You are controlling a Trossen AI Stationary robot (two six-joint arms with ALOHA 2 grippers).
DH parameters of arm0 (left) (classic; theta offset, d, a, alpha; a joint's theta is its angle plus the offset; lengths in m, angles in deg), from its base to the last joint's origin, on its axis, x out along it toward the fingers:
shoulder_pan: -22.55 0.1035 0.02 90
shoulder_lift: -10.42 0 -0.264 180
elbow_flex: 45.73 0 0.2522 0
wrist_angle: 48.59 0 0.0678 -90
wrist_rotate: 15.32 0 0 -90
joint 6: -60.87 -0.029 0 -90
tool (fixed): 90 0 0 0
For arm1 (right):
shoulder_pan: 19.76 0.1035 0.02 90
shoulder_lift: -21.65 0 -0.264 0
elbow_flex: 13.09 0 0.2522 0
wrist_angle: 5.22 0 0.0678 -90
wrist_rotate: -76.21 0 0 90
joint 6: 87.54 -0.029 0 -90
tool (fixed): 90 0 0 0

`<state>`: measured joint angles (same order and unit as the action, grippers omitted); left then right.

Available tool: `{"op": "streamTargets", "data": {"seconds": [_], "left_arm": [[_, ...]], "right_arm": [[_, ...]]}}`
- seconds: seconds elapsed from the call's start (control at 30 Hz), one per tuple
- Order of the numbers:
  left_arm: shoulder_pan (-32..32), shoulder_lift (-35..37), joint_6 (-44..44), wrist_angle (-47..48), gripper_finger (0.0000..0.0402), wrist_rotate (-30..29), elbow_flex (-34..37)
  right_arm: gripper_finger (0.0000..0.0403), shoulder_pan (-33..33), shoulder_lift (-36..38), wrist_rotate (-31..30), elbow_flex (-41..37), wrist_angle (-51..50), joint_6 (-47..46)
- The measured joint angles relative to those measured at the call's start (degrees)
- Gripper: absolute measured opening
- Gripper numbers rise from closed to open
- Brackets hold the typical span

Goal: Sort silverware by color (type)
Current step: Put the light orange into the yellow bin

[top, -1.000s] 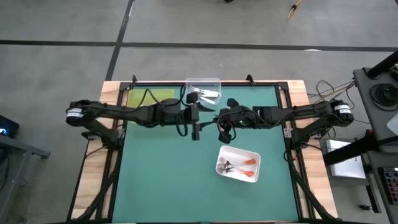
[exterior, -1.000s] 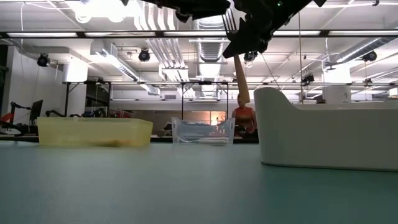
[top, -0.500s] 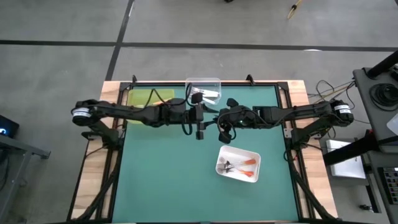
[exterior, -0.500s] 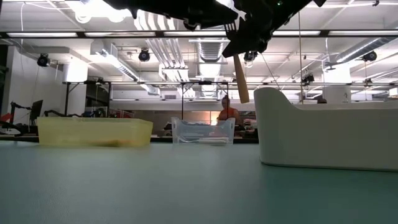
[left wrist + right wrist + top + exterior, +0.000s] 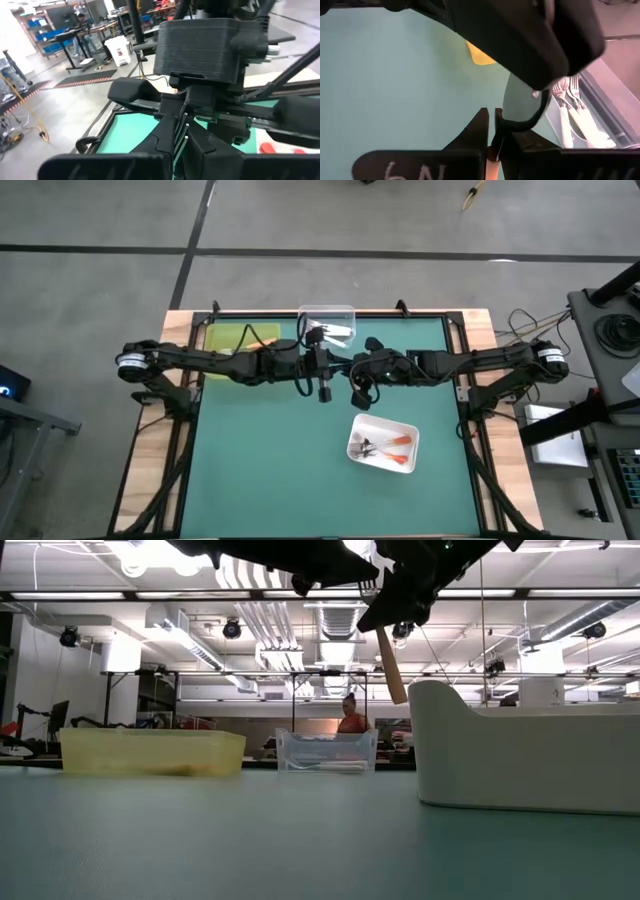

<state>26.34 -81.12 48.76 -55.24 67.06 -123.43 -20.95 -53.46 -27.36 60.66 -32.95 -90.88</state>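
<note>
A tan-handled fork (image 5: pixel 390 665) hangs high above the table's middle, its metal head (image 5: pixel 372 582) up and its handle slanting down. My two grippers meet there, fingertip to fingertip. My right gripper (image 5: pixel 352 370) comes from the table's right and is shut on the fork. My left gripper (image 5: pixel 332 366) comes from the table's left and is shut at the fork's head. More silverware lies in the trays. My left gripper (image 5: pixel 181 134) comes in nearly level from the table's left. Its fingertips are closed on the thin silver tines (image 5: pixel 183 122) of the fork's head, right in front of the right gripper's fingers. My right gripper (image 5: pixel 491 131) pinches the fork between its two fingers, slanting down from the table's right. The tan handle (image 5: pixel 492 167) shows between the fingers in the right wrist view. The fork is lifted clear of the table, handle hanging down and tilted.
A white tray (image 5: pixel 405 430) with several forks, some red-orange handled, sits near right of centre. A clear tray (image 5: pixel 328 311) with white-handled forks stands at the far edge. A yellow tray (image 5: pixel 225 335) stands at the far left. A person (image 5: pixel 351 718) moves in the room behind.
My left gripper has moved toward the table's right, up to the right gripper, and has shut at the fork's head. The fork's handle has tipped a little more aslant. My right gripper has kept still.
</note>
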Motion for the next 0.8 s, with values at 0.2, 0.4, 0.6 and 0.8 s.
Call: {"op": "streamTargets", "data": {"seconds": [0.2,0.4,0.6,0.8], "left_arm": [[0.1,0.1,4.7,0.1,0.0001,-3.5,0.0],[0.3,0.6,6.0,1.7,0.0001,-7.6,0.0],[1.6,2.5,7.2,8.1,0.0001,-14.5,0.0],[4.8,6.8,7.7,17.7,0.0,-22.0,0.1]], "right_arm": [[0.0071,0.0,0.0,-0.1,0.0,1.3,-1.4],[0.0148,0.0,0.4,-5.9,0.0,2.5,-0.6],[0.0188,0.0,1.2,-12.6,1.3,2.3,-0.5],[0.0191,0.0,1.4,-14.1,1.8,2.2,-0.5]]}}
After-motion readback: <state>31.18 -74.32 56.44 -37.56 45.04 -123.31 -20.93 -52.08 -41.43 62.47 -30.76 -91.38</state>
